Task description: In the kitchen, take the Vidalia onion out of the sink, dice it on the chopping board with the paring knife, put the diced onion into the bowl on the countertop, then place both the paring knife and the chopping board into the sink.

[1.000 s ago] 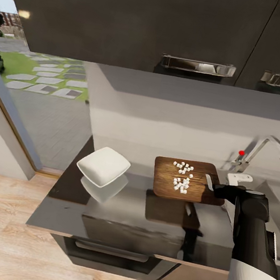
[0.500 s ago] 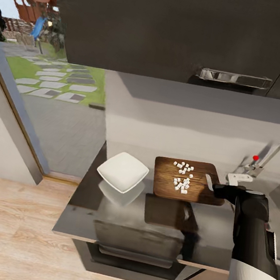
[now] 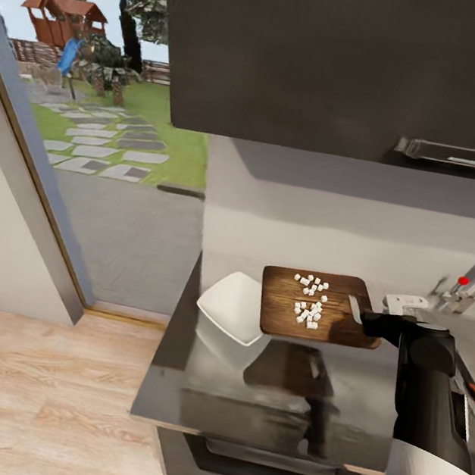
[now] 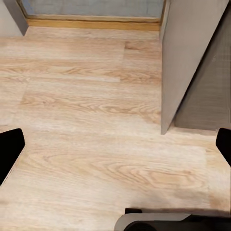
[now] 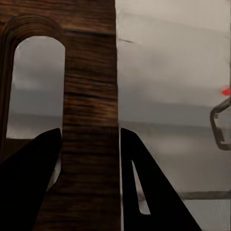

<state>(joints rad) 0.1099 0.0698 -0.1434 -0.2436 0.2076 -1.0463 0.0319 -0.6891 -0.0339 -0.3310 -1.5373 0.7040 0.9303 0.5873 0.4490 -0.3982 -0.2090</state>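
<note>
Clamping the chopping board [image 3: 311, 304] by its handle end, my right gripper [image 5: 89, 144] carries it over the countertop [image 3: 273, 397]; diced onion [image 3: 309, 301] rides on top, edge overlapping the bowl [image 3: 233, 306]. Left fingers [image 4: 9, 149] spread wide above wooden floor [image 4: 86, 110].

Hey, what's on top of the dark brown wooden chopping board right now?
Small white diced onion pieces lie scattered on the dark brown wooden chopping board. The right claw grips its slotted end, covering that edge, so anything beneath it cannot be seen.

Dark wall cabinets [image 3: 334, 61] hang over a pale grey wall [image 3: 332, 222], beside light wooden flooring [image 3: 37, 390] and a garden window [image 3: 98, 100].
</note>
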